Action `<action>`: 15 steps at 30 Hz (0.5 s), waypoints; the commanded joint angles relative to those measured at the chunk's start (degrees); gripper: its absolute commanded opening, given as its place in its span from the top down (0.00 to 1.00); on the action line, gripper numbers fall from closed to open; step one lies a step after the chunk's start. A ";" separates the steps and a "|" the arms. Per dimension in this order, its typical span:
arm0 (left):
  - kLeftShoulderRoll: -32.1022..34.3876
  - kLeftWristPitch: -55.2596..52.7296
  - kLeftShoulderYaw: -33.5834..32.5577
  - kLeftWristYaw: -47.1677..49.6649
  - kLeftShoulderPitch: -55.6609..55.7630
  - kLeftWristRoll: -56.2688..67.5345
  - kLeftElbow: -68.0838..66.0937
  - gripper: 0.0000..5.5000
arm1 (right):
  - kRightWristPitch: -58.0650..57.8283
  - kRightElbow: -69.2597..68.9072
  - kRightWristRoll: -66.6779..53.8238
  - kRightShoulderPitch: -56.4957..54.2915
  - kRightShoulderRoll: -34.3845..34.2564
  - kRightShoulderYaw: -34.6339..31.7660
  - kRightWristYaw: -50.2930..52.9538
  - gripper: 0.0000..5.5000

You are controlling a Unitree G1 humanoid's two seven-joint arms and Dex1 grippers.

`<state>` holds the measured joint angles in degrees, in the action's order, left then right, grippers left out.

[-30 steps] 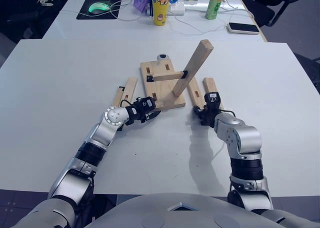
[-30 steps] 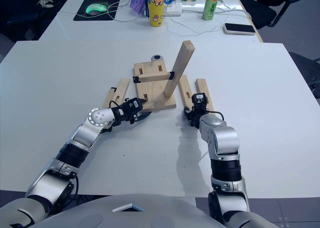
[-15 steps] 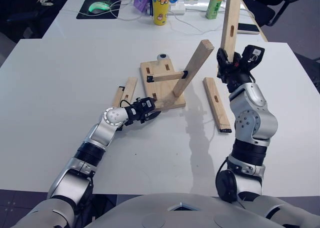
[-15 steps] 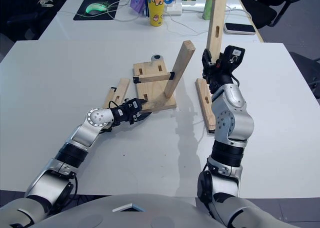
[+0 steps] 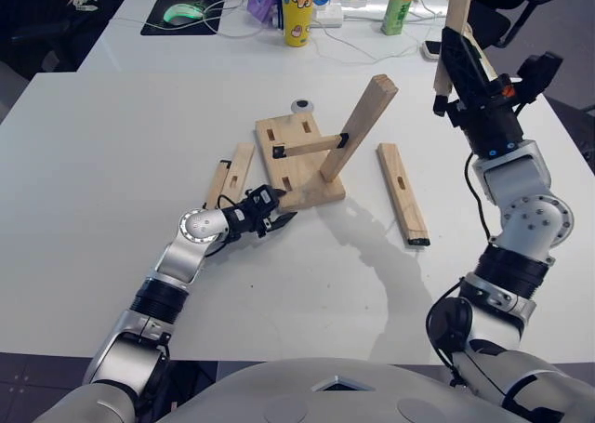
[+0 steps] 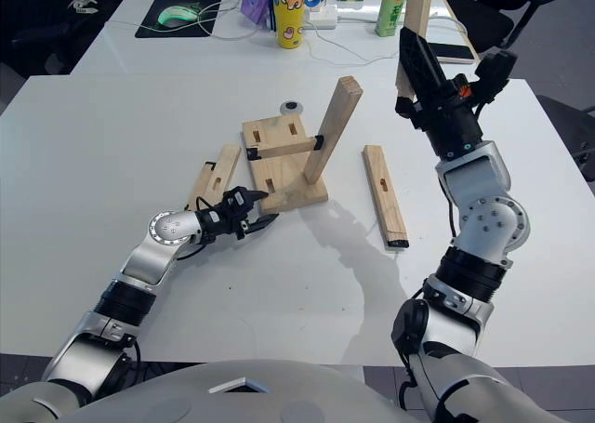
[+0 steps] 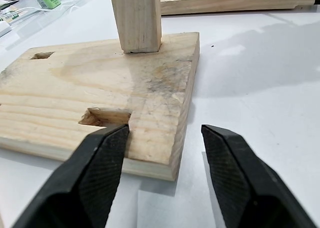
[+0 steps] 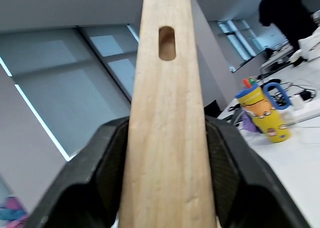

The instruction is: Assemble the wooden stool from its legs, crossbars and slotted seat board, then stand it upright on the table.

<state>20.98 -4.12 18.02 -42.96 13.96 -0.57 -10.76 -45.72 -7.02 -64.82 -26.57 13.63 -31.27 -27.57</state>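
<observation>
**A:** Which way is the pale, rectangular slotted wooden seat board (image 5: pixel 296 177) lying from the right gripper (image 5: pixel 456 70)?

**B:** Down and to its left. The right gripper is hanging high above the table, well off the board's far right side. It is clamping a long, light wooden leg (image 8: pixel 167 112) with an oval hole near its upper end. The leg's long axis is running close to upright, so it needs lowering into a free slot.

**A:** And the left gripper (image 7: pixel 165 173)?

**B:** It is waiting with its fingers spread and nothing between them. They are straddling the board's near corner, so that arm is the closer one for steadying.

**A:** How is the board looking?

**B:** It is lying flat, carrying one square wooden leg (image 5: pixel 361 124) leaning toward the right. A short wooden crossbar (image 5: pixel 310 146) is joining that leg. Another flat, slotted leg (image 5: pixel 402 192) is lying just right of the board.
</observation>
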 commanded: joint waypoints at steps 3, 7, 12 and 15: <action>0.54 -4.99 -3.17 -3.13 -0.83 5.49 4.00 0.51 | -11.27 -6.91 -11.67 4.98 5.36 6.86 -7.94 0.63; 1.84 -13.42 -6.48 -7.23 -2.86 14.33 12.18 0.51 | -13.27 -8.73 -12.58 10.43 4.99 12.25 -11.54 0.63; 8.09 -31.50 -15.20 -14.40 -8.20 34.15 24.66 0.51 | -14.56 -11.07 -11.25 17.03 7.83 18.02 -18.97 0.63; 9.56 -40.65 -21.59 -15.29 -9.01 47.06 27.86 0.51 | -14.75 -10.48 -9.74 19.13 11.52 19.71 -25.04 0.63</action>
<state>29.62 -39.55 -0.12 -57.81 5.16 39.66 14.63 -60.23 -17.26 -75.69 -8.18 22.41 -12.49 -48.76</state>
